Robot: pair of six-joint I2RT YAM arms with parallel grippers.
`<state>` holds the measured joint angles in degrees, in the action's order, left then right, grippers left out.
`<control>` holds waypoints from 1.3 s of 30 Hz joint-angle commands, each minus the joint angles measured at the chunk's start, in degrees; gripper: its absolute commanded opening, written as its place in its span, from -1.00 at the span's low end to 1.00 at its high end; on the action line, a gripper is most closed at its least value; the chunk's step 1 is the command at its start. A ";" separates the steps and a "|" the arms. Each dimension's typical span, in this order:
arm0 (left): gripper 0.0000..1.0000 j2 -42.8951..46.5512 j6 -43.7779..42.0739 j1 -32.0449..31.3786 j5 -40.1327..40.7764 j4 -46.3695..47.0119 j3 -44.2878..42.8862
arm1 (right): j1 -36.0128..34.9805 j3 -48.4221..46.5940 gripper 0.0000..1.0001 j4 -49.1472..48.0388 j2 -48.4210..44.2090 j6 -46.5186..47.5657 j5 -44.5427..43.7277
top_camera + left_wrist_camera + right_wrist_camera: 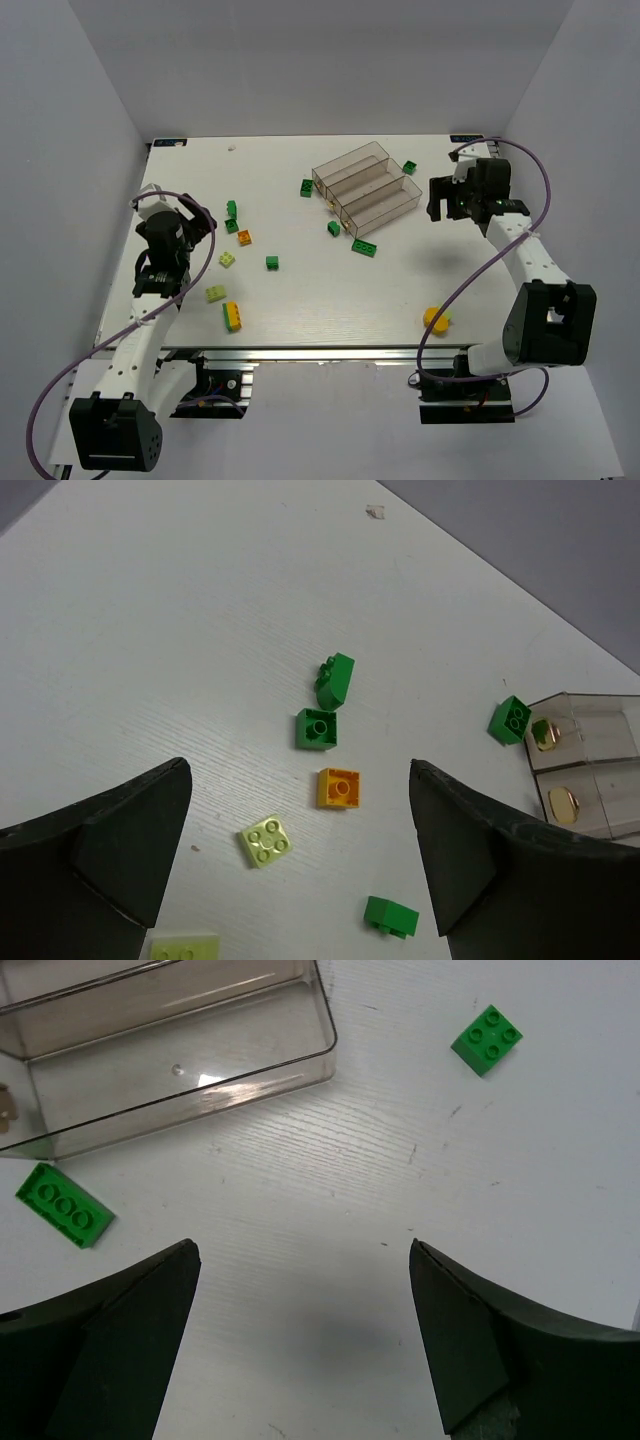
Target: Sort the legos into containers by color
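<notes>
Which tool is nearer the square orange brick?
Left. The left tool hangs open with the square orange brick just ahead of it; the right tool is far off, beyond the tray.

Quantity: eight separate green bricks [272, 262]; two pale yellow-green bricks [216, 293]; one orange brick [244, 237]; two two-colour pieces [232, 316]; three joined clear troughs [380, 195].

White bench [330, 290], grey walls [320, 60] on three sides. Small white scrap [232, 147] at bench's far edge, upper left.
</notes>
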<state>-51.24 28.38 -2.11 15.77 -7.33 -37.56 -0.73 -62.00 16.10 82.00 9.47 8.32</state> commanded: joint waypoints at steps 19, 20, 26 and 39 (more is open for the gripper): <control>-0.90 2.55 1.94 -0.09 -11.72 -4.97 -0.76 | -23.25 3.20 -0.56 20.47 -1.06 55.25 39.06; -0.78 2.47 2.20 -0.09 -12.34 -5.23 -0.76 | -25.00 2.59 -0.39 19.07 -0.35 53.47 39.06; 0.68 3.95 4.66 -0.09 -14.10 -8.04 -0.23 | -33.35 -3.21 0.53 14.49 4.92 36.95 29.32; 0.96 10.20 6.86 0.00 -14.19 -11.13 2.93 | -40.48 -14.55 0.69 13.09 15.28 17.52 7.02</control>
<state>-41.28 34.94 -2.11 2.13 -17.26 -35.05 -39.79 -73.38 31.14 94.91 33.19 24.56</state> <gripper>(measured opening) 0.981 0.853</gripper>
